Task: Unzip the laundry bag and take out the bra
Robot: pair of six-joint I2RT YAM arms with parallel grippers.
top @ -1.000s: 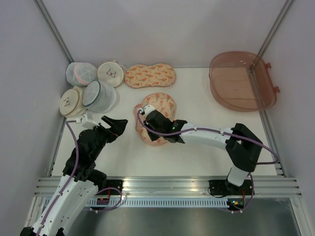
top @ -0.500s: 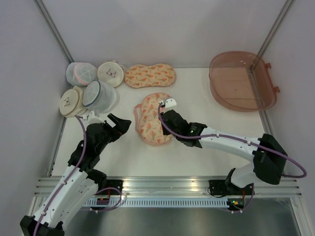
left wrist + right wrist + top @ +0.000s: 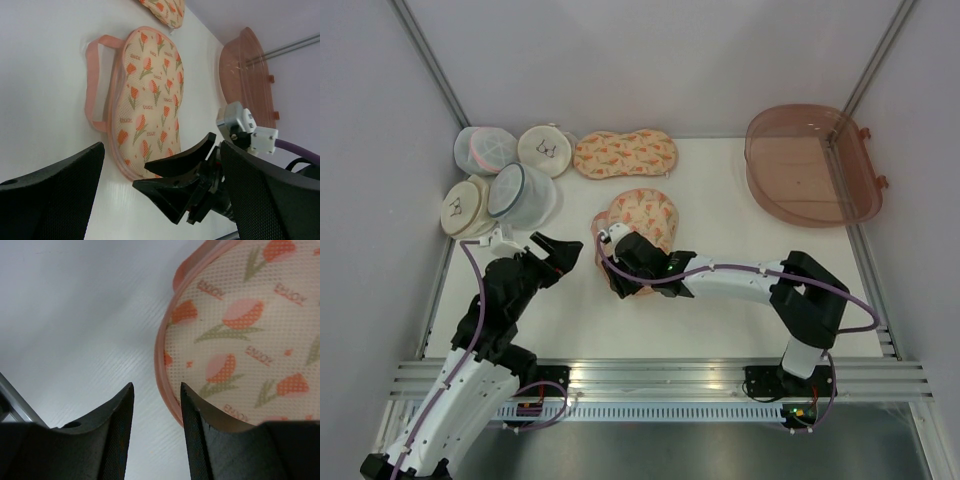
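Top external view: right hand (image 3: 619, 282) low over the near lobe of the laundry bag (image 3: 645, 212).
The bag lies flat mid-tabletop (image 3: 740, 240), in front of a second printed case (image 3: 625, 153). In the right wrist view the fingers (image 3: 112, 440) are narrowly parted and grip nothing, with the bag's pink edging just beside one. The left hand (image 3: 558, 253) hangs nearby, spread wide, empty.
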